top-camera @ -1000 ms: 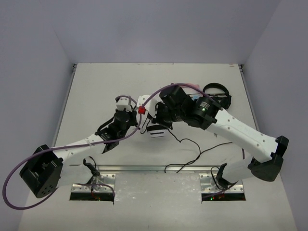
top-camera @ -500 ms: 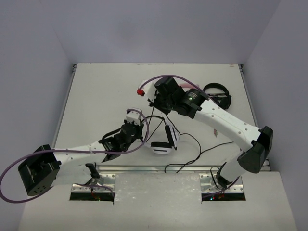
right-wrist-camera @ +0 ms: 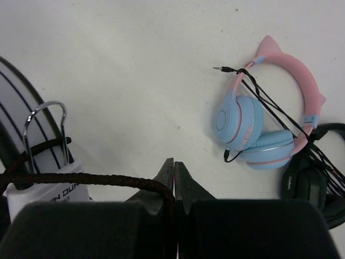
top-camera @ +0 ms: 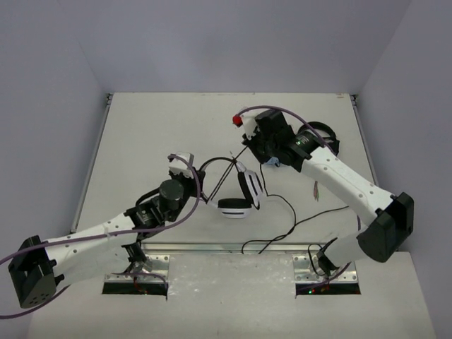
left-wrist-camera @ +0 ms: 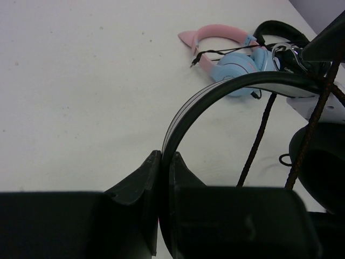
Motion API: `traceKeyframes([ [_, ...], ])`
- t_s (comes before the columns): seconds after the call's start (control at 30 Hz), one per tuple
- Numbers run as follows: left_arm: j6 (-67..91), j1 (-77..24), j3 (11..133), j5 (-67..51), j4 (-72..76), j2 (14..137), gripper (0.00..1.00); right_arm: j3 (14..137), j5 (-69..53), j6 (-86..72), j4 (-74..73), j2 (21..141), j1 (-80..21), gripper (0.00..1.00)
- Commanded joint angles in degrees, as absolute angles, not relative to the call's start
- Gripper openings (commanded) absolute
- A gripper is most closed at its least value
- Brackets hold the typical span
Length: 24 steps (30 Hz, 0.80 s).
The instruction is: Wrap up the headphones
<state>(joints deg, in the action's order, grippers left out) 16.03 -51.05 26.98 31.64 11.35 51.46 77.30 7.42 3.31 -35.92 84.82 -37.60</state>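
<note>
Your left gripper [left-wrist-camera: 161, 157]: jaws pinched tight on the headband [left-wrist-camera: 237, 86] of the headphones [top-camera: 240, 194]. The set sits near table centre and looks raised off the surface, its ear cups at 4 o'clock from that gripper in the top view.

Your right gripper [right-wrist-camera: 173, 164]: closed on the thin black cable [right-wrist-camera: 81, 178], with the strand running taut from the jaws toward the cup at 9 o'clock in its wrist view. From above, this gripper lies at 1 o'clock of the set.

The slack cable trails over the table [top-camera: 141, 134] toward 4 o'clock, down to the near edge.

Risks:
- The thin strand could slide out of the pinch if you pull harder.
- Tension could twist the headband in the left jaws, because the hold is on a narrow edge.
- The cat-ear headphones [right-wrist-camera: 253, 127] and all-black headphones [right-wrist-camera: 310, 186] lie close at 2 o'clock. A wide loop may snag their cords and drag them along.
</note>
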Motion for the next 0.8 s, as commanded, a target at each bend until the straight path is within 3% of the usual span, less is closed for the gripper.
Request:
traceKeyframes([
  [0.0, 17.75, -51.86, 29.26, 28.22, 7.48, 46.85, 0.0, 73.83, 4.84, 4.83, -22.68, 78.23, -36.91, 0.01],
  [0.33, 17.4, -51.86, 40.85, 23.03, 0.62, 40.0, 0.0, 64.52, -3.77, 10.98, -16.44, 74.01, -35.42, 0.03],
  [0.47, 16.35, -51.86, 47.01, 18.99, -3.07, 38.5, 0.0, 60.13, -6.94, 9.94, -12.49, 72.16, -35.33, 0.13],
  [0.63, 17.22, -51.86, 55.1, 20.9, -9.05, 39.64, 0.0, 54.59, -15.18, 3.01, -3.55, 68.74, -35.33, 0.04],
  [0.67, 17.31, -51.86, 57.28, 21.27, -9.31, 39.64, 0.0, 51.8, -16.6, 1.42, -1.6, 67.95, -35.33, 0.06],
  [0.77, 17.31, -51.86, 62.03, 22.24, -9.58, 40.51, 0.0, 45.99, -23.36, -5.87, 9.2, 65.57, -35.33, 0.3],
])
